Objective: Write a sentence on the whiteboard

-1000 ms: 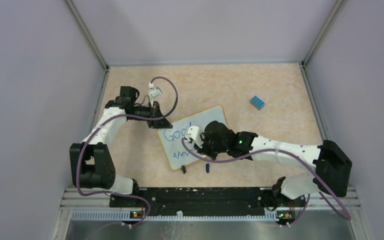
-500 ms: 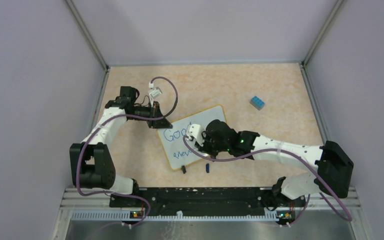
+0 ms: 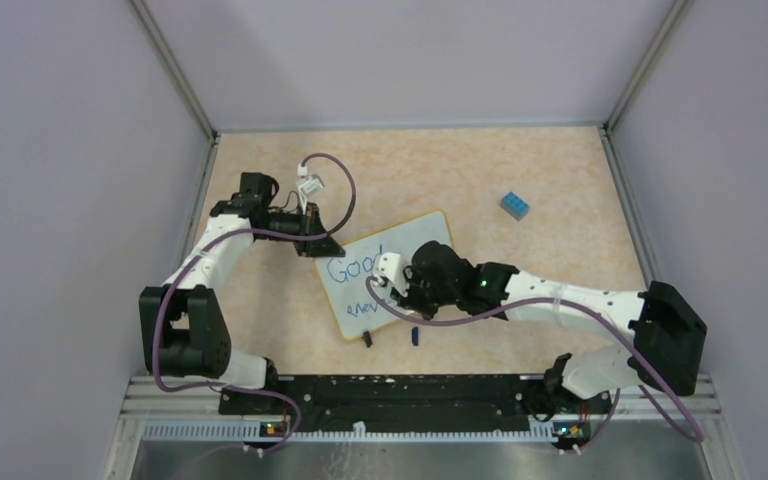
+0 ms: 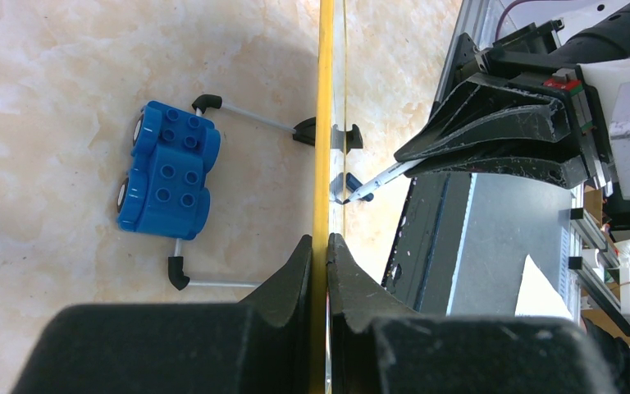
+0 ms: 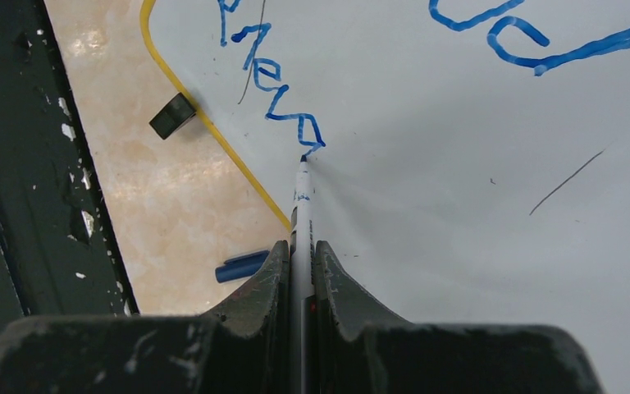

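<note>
Two arms work one whiteboard

Mid-table, the left gripper (image 4: 320,242) pinches the whiteboard (image 3: 417,236) rim at its 10 o'clock corner. Right arm stretches in from 4 o'clock, right gripper (image 5: 299,246) clamped on a marker (image 5: 302,195), tip touching the sentence (image 5: 272,78).

Overhead, the right arm (image 3: 560,298) hides part of the whiteboard (image 3: 425,230), and the sentence (image 3: 352,270) has a second line perhaps too small to read; up close, the top edge cuts its upper word.

One whiteboard (image 3: 422,236), one marker (image 5: 302,201), one blue block (image 3: 516,206), one blue cap (image 5: 242,267).
</note>
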